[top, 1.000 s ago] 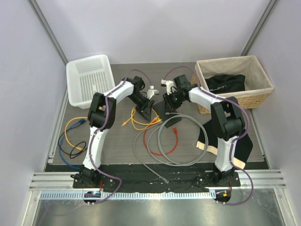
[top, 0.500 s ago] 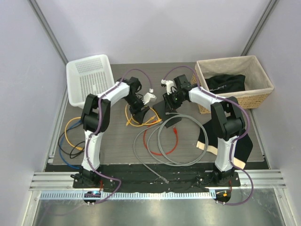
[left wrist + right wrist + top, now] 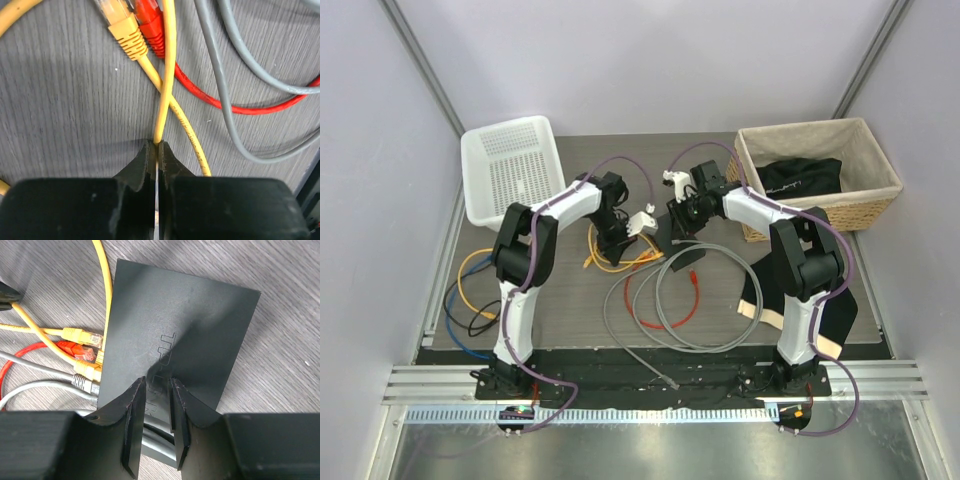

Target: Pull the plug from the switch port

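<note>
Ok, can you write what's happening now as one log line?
left gripper: shut on yellow cable | right gripper: open over switch

The left gripper (image 3: 157, 150) is pinched tight on a yellow cable (image 3: 166, 75), which crosses a second yellow strand leading to a yellow plug (image 3: 125, 31). A red plug (image 3: 150, 20) lies right beside that plug. Grey cables (image 3: 225, 80) and a red cable (image 3: 235, 106) loop to the right over the wood-grain table (image 3: 65, 100).

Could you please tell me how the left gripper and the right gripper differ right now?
The left gripper is shut, while the right gripper has its jaws apart. The left pinches the yellow cable; the right sits over the switch, gripping nothing I can see. Both have black fingers.
</note>
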You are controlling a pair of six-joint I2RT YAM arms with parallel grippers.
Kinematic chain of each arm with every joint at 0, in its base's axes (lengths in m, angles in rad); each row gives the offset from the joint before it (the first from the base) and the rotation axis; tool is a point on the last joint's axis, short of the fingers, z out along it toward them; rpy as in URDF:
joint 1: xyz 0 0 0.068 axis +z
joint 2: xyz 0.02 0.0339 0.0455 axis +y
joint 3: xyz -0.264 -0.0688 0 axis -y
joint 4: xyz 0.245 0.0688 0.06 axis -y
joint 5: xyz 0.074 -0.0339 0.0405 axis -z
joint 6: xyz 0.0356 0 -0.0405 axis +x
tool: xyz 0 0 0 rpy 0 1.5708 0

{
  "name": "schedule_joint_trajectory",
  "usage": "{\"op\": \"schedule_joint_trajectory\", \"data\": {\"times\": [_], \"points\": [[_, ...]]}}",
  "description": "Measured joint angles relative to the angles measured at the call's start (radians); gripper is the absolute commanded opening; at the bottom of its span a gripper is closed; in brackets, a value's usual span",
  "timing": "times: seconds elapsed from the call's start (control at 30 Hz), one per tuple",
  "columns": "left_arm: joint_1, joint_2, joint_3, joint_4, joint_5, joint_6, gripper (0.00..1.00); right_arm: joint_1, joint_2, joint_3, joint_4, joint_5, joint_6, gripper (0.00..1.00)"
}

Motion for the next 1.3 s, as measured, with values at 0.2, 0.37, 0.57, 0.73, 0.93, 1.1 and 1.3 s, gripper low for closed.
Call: {"op": "schedule_joint_trajectory", "data": {"times": [0.2,0.37,0.57,0.73,0.93,1.1,1.3], "points": [[0.030,-0.037,-0.003,-0.010,-0.063,0.070,0.00,0.003,0.000,0.004,-0.001,0.001,0.000,0.33],[0.119,-0.117,0.008,-0.032,-0.127,0.107,0.64,0.006,0.002,0.006,0.000,0.001,0.000,0.33],[0.190,-0.163,0.015,-0.062,-0.156,0.071,0.65,0.006,0.003,0.006,0.000,0.001,0.000,0.33],[0.176,-0.163,0.027,-0.099,-0.089,0.016,0.64,0.006,0.003,0.006,0.000,0.002,0.000,0.34],[0.167,-0.182,-0.018,-0.121,-0.044,0.005,0.66,0.006,0.002,0.004,0.002,0.002,-0.003,0.34],[0.162,-0.200,-0.080,-0.132,-0.046,0.026,0.66,0.006,-0.001,-0.002,0.008,0.002,-0.004,0.34],[0.155,-0.244,-0.200,-0.116,-0.174,0.084,0.20,0.006,-0.002,-0.002,0.008,0.001,-0.005,0.35]]}}
